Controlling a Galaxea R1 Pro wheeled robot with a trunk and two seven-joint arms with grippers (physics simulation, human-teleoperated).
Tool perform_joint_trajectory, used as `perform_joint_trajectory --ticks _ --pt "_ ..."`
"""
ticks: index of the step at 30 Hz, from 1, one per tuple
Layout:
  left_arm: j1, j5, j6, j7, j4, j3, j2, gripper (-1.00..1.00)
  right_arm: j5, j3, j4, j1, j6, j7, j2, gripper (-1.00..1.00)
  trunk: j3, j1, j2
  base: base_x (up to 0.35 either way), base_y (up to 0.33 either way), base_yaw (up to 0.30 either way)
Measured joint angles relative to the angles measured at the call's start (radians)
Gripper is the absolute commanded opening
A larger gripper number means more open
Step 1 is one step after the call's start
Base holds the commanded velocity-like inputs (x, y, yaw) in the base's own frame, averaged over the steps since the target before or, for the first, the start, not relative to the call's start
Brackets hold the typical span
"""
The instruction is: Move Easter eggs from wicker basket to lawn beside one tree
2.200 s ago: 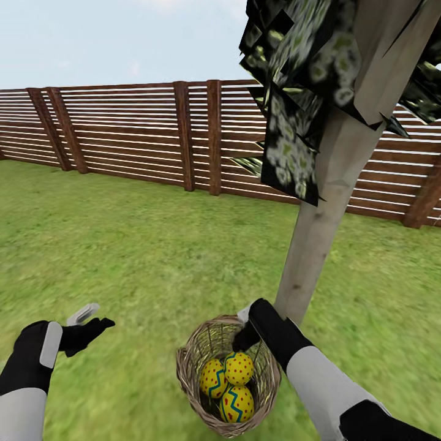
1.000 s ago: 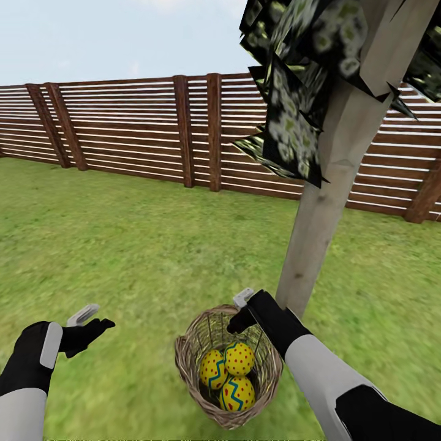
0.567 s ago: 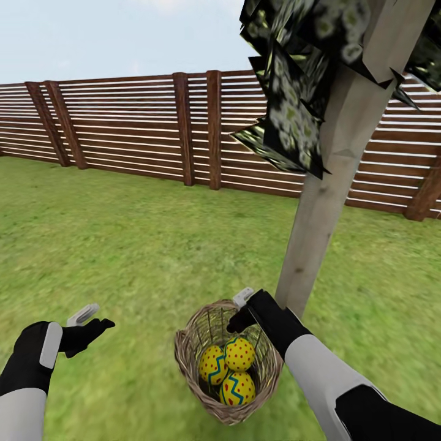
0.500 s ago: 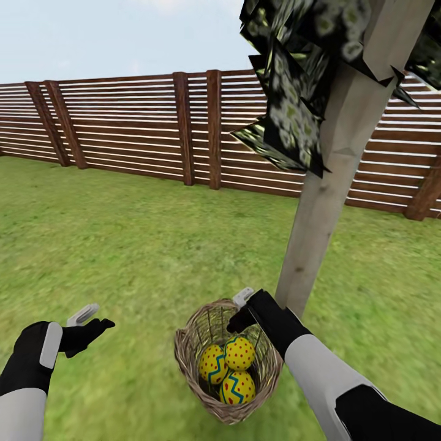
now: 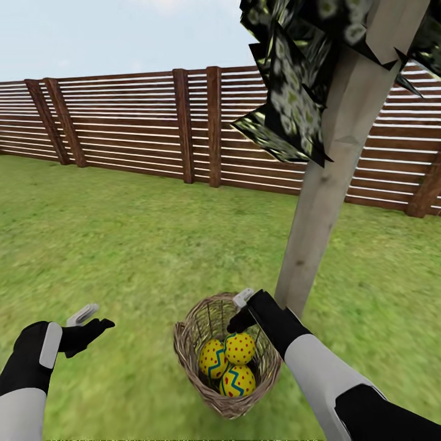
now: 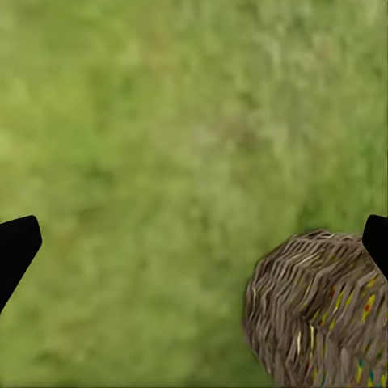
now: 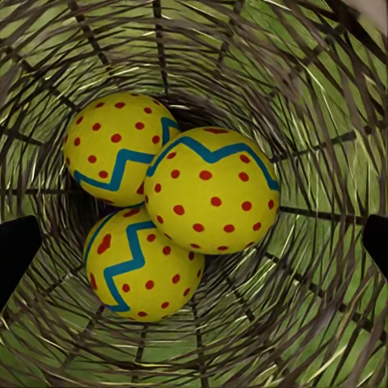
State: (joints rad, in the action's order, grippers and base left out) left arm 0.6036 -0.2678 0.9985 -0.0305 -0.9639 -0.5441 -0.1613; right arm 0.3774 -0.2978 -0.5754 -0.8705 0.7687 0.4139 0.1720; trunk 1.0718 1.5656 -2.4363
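Lawn point(image 5: 122, 245); tree point(image 5: 318, 220) trunk just beside wicker basket point(image 5: 187, 361), basket tipped. Three Easter eggs point(image 5: 229, 364) inside, touching. Right gripper point(image 5: 240, 309) spread wide over the rim; left gripper point(image 5: 89, 318) spread, over grass.

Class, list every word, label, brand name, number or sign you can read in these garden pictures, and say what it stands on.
None: no readable text shows in any view.
The Easter eggs carry only red dots and a blue zigzag band, no letters.
The wicker basket, the tree trunk, the fence and both the left gripper and right gripper bear no markings.
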Motion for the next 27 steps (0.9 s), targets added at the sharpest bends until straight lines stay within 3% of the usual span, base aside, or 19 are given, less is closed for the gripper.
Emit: perform_joint_trajectory --ticks 9,17,19,22,24,27 --pt "0.0 0.0 0.0 0.0 0.0 0.0 0.0 1.0 0.0 0.001 0.002 -0.031 0.001 -0.041 0.0 1.0 0.028 0.035 -0.063 0.0 0.0 0.0" --pt "0.0 0.0 0.0 0.0 0.001 0.0 0.0 1.0 -0.012 0.003 0.069 -0.094 0.003 -0.094 0.002 1.0 0.059 0.038 -0.065 0.0 0.0 0.0" --pt "0.0 0.0 0.0 0.0 0.001 0.0 0.0 1.0 -0.063 0.003 0.084 -0.097 0.003 -0.103 0.002 1.0 0.067 0.039 -0.066 0.0 0.0 0.0" --pt "0.0 0.0 -0.001 0.0 0.001 0.0 0.0 1.0 -0.184 0.003 0.097 -0.099 0.002 -0.178 0.002 1.0 0.078 0.041 -0.066 0.0 0.0 0.0" --pt "0.0 0.0 0.0 0.0 0.001 0.0 0.0 1.0 -0.229 0.003 0.107 -0.1 -0.001 -0.233 0.002 1.0 0.086 0.041 -0.067 0.0 0.0 0.0" --pt "0.0 0.0 0.0 0.0 0.001 0.0 0.0 1.0 -0.259 0.002 0.115 -0.1 -0.002 -0.271 0.002 1.0 0.098 0.043 -0.067 0.0 0.0 0.0"
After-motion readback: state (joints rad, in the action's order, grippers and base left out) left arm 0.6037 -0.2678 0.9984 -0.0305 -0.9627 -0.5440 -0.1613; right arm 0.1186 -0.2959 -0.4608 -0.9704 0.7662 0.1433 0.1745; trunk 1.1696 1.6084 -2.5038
